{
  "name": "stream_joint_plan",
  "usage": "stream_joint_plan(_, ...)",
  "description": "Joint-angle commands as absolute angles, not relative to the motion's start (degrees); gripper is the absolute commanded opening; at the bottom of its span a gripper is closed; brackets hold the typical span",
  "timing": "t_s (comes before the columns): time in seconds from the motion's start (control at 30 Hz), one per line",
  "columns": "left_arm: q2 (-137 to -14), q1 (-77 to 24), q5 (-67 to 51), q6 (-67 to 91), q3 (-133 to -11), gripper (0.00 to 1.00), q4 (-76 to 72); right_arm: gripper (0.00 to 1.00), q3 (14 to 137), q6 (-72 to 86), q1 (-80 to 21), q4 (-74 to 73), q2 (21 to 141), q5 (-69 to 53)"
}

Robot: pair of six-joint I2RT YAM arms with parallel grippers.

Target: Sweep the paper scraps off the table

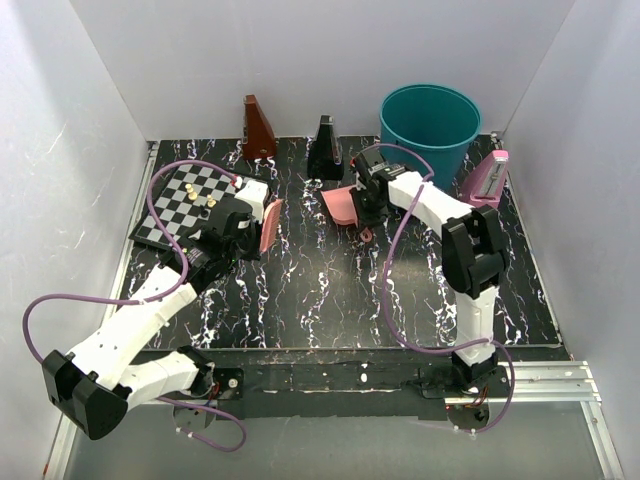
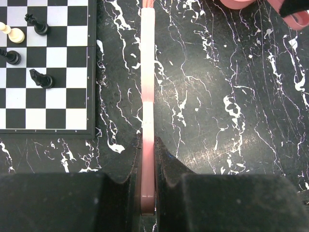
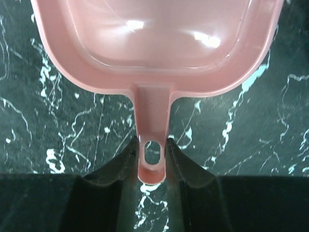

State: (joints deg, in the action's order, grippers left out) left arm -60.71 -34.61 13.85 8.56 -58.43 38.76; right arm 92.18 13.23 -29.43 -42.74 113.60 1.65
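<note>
Two tools held over table (image 1: 330, 290): left gripper (image 2: 147, 145) clamps brush (image 2: 147, 72), right gripper (image 3: 152, 150) clamps dustpan handle (image 3: 152, 108).

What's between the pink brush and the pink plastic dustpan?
Top view: only bare black, white-veined tabletop between the pink brush and the pink plastic dustpan.

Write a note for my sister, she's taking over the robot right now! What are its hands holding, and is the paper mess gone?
Grippers: the left gripper is shut on the pink brush, beside the chessboard. The right gripper is shut on the handle of the pink dustpan, near the teal bin.
Things: no paper scraps show on the table in any view. The part of the pan in view is empty. The bin's bottom is hidden.
Done: the sweeping looks finished.
Left: probably just a last check, then putting both tools down.
</note>
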Motion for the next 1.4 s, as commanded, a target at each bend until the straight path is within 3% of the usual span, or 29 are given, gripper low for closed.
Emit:
stream_joint_plan(0.0,-60.47,-34.63,13.01,8.17,-59.06,0.0,38.06,0.01,98.08,12.39,-29.53,-44.12,117.15,4.04)
stream_joint_plan(0.1,-60.47,-34.63,13.09,8.17,-58.97,0.0,38.06,0.03,98.44,12.22,-29.71,-44.21,117.95,4.31)
stream_joint_plan(0.33,-60.82,-34.63,13.1,8.17,-59.15,0.0,38.14,0.27,94.4,12.22,-30.23,-41.05,114.09,2.47)
stream_joint_plan(0.43,-61.08,-34.63,13.1,8.17,-59.15,0.0,38.14,0.28,92.73,12.57,-30.67,-40.26,111.37,1.15)
stream_joint_plan(0.53,-61.17,-34.63,13.1,8.09,-59.15,0.0,38.14,0.53,90.54,11.87,-31.46,-39.29,108.12,-1.21)
stream_joint_plan(0.57,-61.26,-34.63,13.01,8.09,-59.24,0.0,38.14,0.55,90.01,11.69,-31.64,-39.11,107.32,-1.93)
stream_joint_plan(0.73,-61.35,-34.63,13.1,8.09,-59.24,0.0,38.23,0.56,87.28,11.6,-32.78,-39.46,102.14,-0.71)
stream_joint_plan(0.9,-61.43,-34.63,12.75,8.17,-59.33,0.0,38.23,0.51,80.35,10.64,-34.36,-36.13,92.22,2.71)
stream_joint_plan(1.37,-66.53,-34.54,9.92,17.03,-61.61,0.0,38.41,0.51,39.75,14.76,-35.16,-14.77,47.93,5.36)
